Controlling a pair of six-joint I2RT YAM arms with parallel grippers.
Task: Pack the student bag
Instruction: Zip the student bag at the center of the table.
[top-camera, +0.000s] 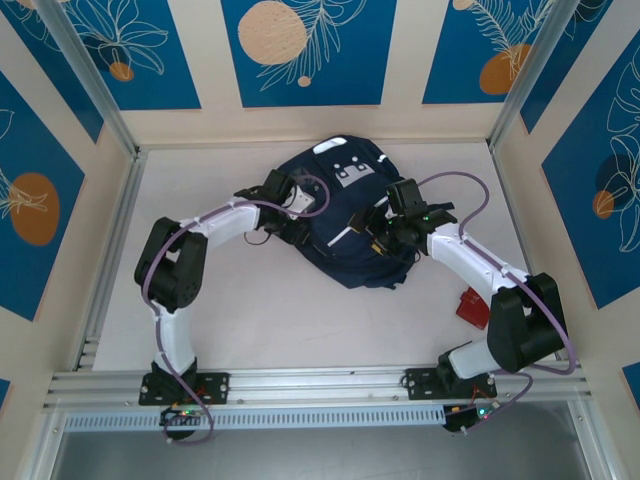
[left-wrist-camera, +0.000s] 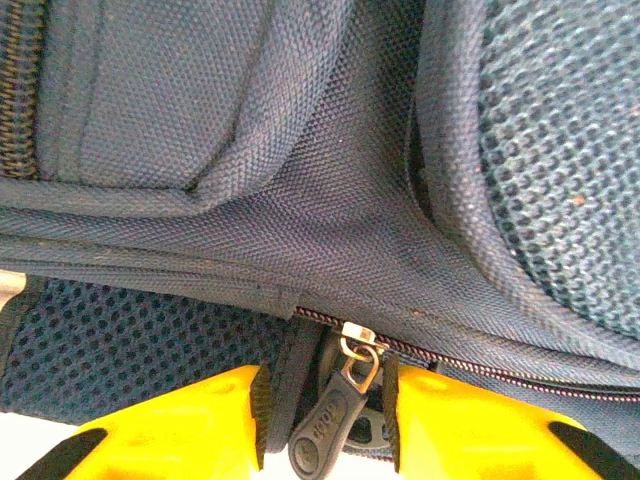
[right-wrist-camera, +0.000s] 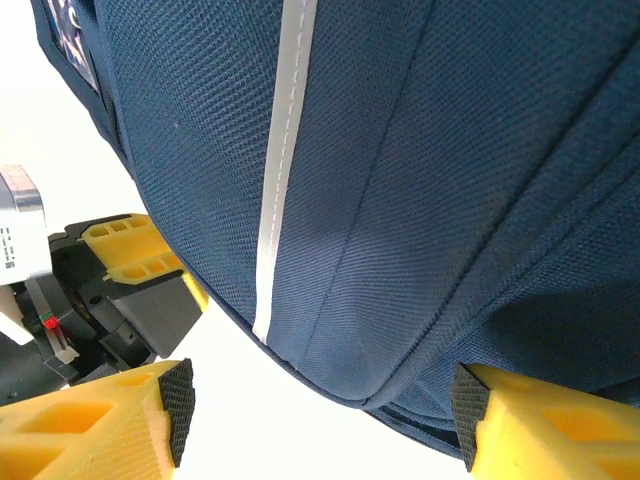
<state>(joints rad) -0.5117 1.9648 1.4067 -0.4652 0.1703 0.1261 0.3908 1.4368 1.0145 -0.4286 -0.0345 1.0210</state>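
Left hand (left-wrist-camera: 325, 400) stands open around the zipper pull (left-wrist-camera: 332, 432), probably to unzip the student bag (top-camera: 345, 255); open right hand (right-wrist-camera: 322, 405) straddles its edge, steadying.

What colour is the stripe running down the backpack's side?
The narrow stitched stripe is white against the dark navy fabric backpack; right wrist view shows it best.

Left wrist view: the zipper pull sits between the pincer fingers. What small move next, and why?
Probably close the left pincer on the pull, then draw it slowly along the zipper teeth that run closed beside the slider. Its fingers are still open around the zipper pull, and the student bag looks zipped shut there, so nothing can go in yet. The right pincer stands open around the bag's edge.
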